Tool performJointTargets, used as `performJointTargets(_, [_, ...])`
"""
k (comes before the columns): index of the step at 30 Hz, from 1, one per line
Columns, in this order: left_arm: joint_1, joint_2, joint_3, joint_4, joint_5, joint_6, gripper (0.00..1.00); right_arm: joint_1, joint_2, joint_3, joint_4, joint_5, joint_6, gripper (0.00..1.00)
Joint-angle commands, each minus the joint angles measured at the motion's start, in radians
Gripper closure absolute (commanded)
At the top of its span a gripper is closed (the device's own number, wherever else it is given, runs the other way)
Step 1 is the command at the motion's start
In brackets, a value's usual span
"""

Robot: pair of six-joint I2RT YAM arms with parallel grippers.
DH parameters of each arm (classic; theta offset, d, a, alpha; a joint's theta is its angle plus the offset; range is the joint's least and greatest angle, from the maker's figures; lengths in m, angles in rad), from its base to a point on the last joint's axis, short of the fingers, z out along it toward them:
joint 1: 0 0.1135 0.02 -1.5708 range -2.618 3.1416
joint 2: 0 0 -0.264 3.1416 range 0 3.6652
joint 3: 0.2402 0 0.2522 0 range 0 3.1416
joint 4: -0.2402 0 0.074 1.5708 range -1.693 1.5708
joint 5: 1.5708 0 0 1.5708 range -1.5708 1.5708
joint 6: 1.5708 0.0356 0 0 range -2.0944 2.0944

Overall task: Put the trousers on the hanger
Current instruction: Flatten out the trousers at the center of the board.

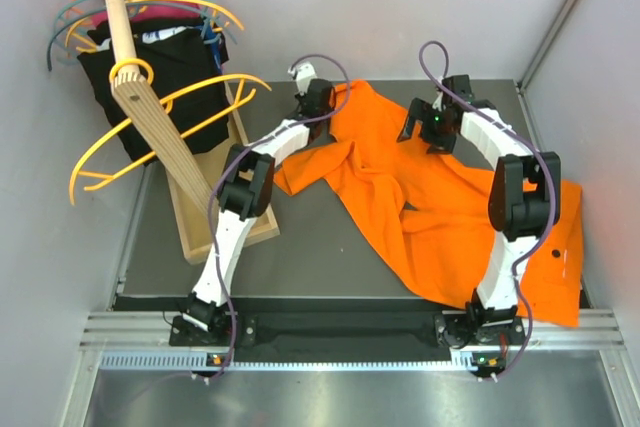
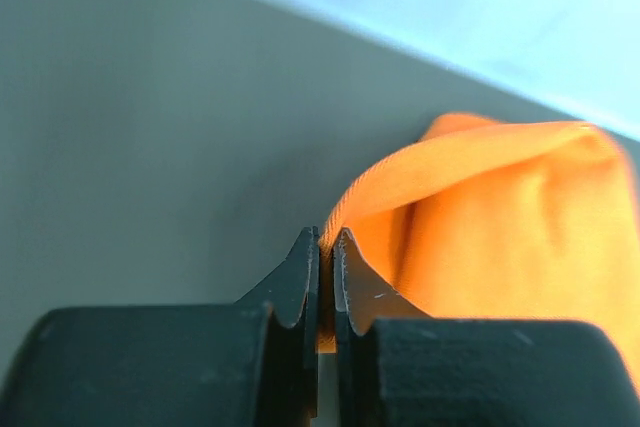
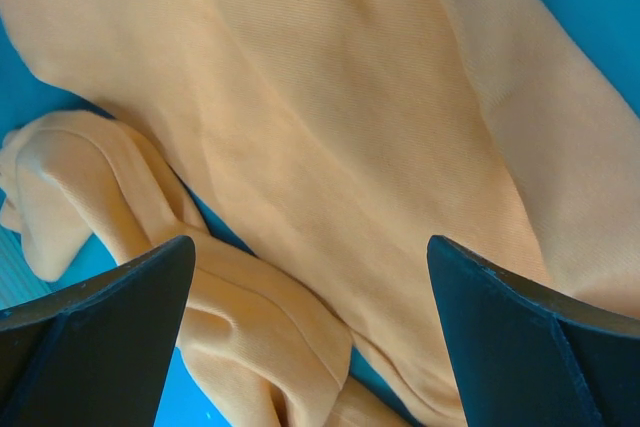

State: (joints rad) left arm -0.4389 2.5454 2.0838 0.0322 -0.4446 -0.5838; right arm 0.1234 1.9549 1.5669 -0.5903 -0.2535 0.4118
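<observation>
Orange trousers [image 1: 440, 222] | crumpled across table [image 1: 300, 252] | edge pinched in left gripper [image 2: 322, 247]

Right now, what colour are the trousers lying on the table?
Bright orange, plain with no pattern. The trousers show best in the top external view.

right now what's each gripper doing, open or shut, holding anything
left gripper: shut on an edge of the trousers
right gripper: open over the trousers, holding nothing
</observation>
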Motion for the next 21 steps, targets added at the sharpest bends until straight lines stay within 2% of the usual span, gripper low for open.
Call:
performJointTargets(1, [-0.084,-0.074,0.091,0.008,-0.201,0.205,1.0,0.009,-0.074,-0.01,0.023,-0.004,-0.018,0.0])
performJointTargets(2, [-0.096,-0.088,0.085,0.021,-0.298,0.285,1.0,0.007,-0.076,-0.014,0.023,-0.006,-0.018,0.0])
performJointTargets(4, [-0.125,-0.132,0.055,0.093,-0.395,0.378,1.0,0.009,-0.082,-0.019,0.021,-0.009,-0.022,0.0])
performJointTargets(5, [-0.133,-0.146,0.045,0.128,-0.487,0.477,1.0,0.009,-0.085,-0.024,0.02,-0.009,-0.022,0.0])
performJointTargets(7, [-0.149,-0.181,0.012,0.265,-0.574,0.577,1.0,0.009,-0.094,-0.03,0.017,-0.016,-0.025,0.0])
performJointTargets(8, [-0.152,-0.189,0.006,0.314,-0.624,0.71,1.0,0.007,-0.099,-0.033,0.017,-0.018,-0.025,0.0])
performJointTargets(9, [-0.155,-0.195,-0.002,0.43,-0.638,0.773,1.0,0.008,-0.099,-0.037,0.014,-0.023,-0.028,0.0])
performJointTargets(14, [-0.172,-0.198,-0.016,0.766,-0.712,1.183,1.0,0.01,-0.094,-0.056,0.014,-0.041,-0.016,0.0])
performJointTargets(17, [-0.175,-0.191,-0.008,0.877,-0.72,1.295,1.0,0.019,-0.085,-0.042,0.015,-0.049,-0.013,0.0])
performJointTargets(21, [-0.167,-0.162,0.008,0.864,-0.663,1.3,1.0,0.031,-0.086,-0.034,0.014,-0.049,-0.01,0.0])
